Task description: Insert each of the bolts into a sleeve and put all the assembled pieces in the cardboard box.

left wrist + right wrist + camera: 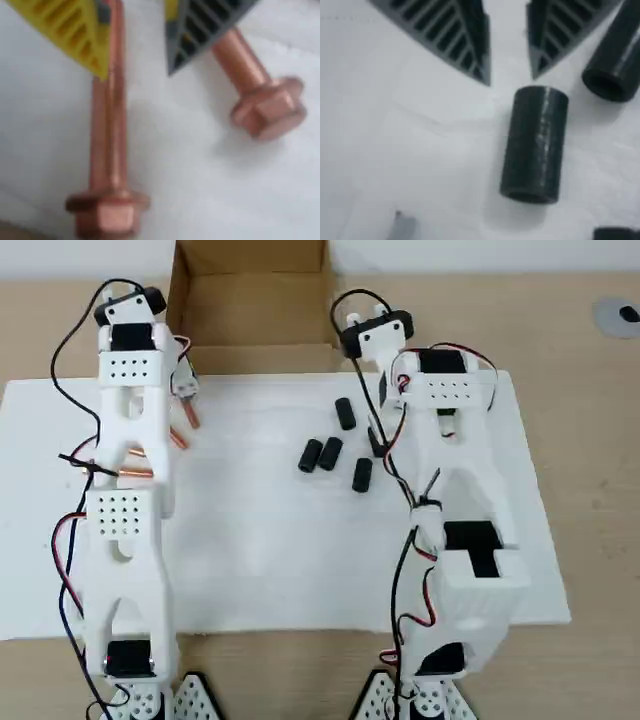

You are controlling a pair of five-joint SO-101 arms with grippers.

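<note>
Hazard, roll-away: left gripper, jaws spread, one finger over a copper bolt lying on the white pad; right gripper, jaws spread over a black sleeve on its side; an off-centre close likely nudges either round part aside.

A white foam sheet is laid on the wooden table. An open cardboard box is set behind its far edge. Copper hex-head bolts are scattered on the sheet's left part, and black cylindrical sleeves are clustered right of centre.
</note>
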